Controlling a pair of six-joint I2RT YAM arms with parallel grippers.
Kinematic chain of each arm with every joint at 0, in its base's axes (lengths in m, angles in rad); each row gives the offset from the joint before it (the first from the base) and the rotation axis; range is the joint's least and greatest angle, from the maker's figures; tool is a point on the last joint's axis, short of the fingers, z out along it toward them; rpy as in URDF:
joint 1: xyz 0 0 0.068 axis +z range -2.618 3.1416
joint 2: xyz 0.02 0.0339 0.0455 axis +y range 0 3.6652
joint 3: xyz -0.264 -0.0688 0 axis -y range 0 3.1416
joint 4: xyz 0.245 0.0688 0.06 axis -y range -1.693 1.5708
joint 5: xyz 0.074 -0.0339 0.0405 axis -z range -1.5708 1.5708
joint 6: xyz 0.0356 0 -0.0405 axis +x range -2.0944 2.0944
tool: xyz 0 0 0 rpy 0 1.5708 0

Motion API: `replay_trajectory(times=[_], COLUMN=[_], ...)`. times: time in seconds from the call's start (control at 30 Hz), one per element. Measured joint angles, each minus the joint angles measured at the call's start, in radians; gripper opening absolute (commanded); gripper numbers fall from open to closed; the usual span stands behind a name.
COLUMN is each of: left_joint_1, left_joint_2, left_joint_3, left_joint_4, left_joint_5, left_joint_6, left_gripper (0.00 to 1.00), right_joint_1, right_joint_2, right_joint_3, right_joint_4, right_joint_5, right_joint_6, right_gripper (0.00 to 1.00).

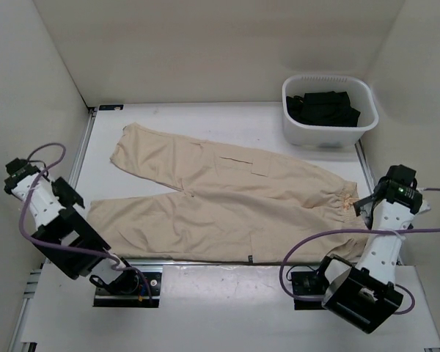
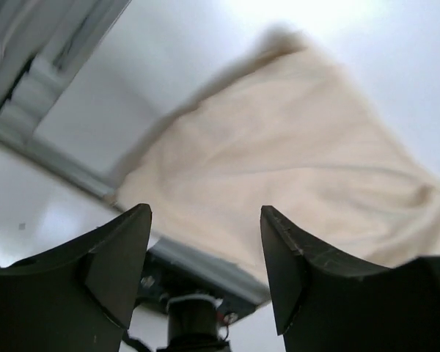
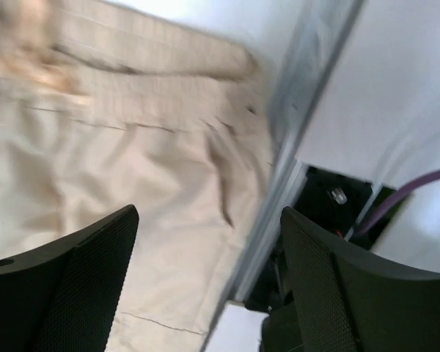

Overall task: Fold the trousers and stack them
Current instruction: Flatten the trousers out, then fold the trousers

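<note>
Surface point(image 1: 205, 117): a white surface, on which everything to be handled is carried.
Trousers point(image 1: 227, 198): one beige pair is laid out flat across the middle of the surface, with the waist towards the right and the two legs run out to the left and splayed apart.
Bin point(image 1: 328, 136): a white bin is set at the far right corner, apart from the trousers, with dark clothes point(image 1: 324, 108) inside.
Handling: the cloth is judged to be soft, light and limp. No shape will be kept when it is lifted, sagging and dragging are to be expected, and little slipping is expected once it is pinched.
Where to take hold: the waistband point(image 1: 346, 202) is gathered and thicker, so a firm pinch can be made there. The hem of the near leg point(image 1: 103, 220) is the matching hold on the other side, so that the cloth can be carried over evenly.
Left fingers point(image 2: 117, 257): they are spread apart and nothing is held. The near leg's hem is seen just beyond them.
Right fingers point(image 3: 81, 279): they are spread apart and nothing is held. They are poised over the waist end.
Progress: no fold is seen to be made yet.
</note>
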Motion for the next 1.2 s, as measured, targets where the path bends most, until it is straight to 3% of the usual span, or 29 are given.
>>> replay_trajectory(times=[0.17,0.4,0.53,0.63,0.77,0.9,1.0,1.1,1.2], left_joint_1=[-0.153,-0.219,-0.221,-0.229,-0.285,-0.381,-0.448,-0.497,-0.537], left_joint_2=[-0.06,0.251,0.299,0.291,0.24,0.217,0.334,0.553,0.745], left_joint_3=[0.041,-0.068,-0.054,0.031,0.225,0.386,0.521,0.655,0.698], left_joint_4=[0.057,0.205,0.221,0.212,0.186,0.192,0.184,0.204,0.233], left_joint_5=[0.096,0.027,-0.017,-0.005,0.05,0.109,0.14,0.157,0.143], left_joint_6=[0.0,0.001,-0.001,0.0,0.003,0.0,0.0,0.0,0.0], left_gripper=[0.69,0.69,0.7,0.74,0.89,0.92,0.89,0.88,0.88], right_joint_1=[0.121,0.195,0.196,0.2,0.209,0.214,0.218,0.224,0.232], right_joint_2=[0.023,0.274,0.325,0.332,0.341,0.372,0.47,0.645,0.819], right_joint_3=[0.092,-0.077,-0.158,-0.126,0.069,0.292,0.392,0.459,0.497], right_joint_4=[0.066,0.231,0.245,0.241,0.192,0.21,0.237,0.273,0.298], right_joint_5=[0.013,-0.081,-0.074,-0.058,-0.015,0.001,-0.013,-0.033,-0.051], right_joint_6=[0.018,0.097,0.136,0.136,0.115,0.108,0.119,0.128,0.148], right_gripper=[0.66,0.59,0.59,0.64,0.79,0.81,0.81,0.81,0.81])
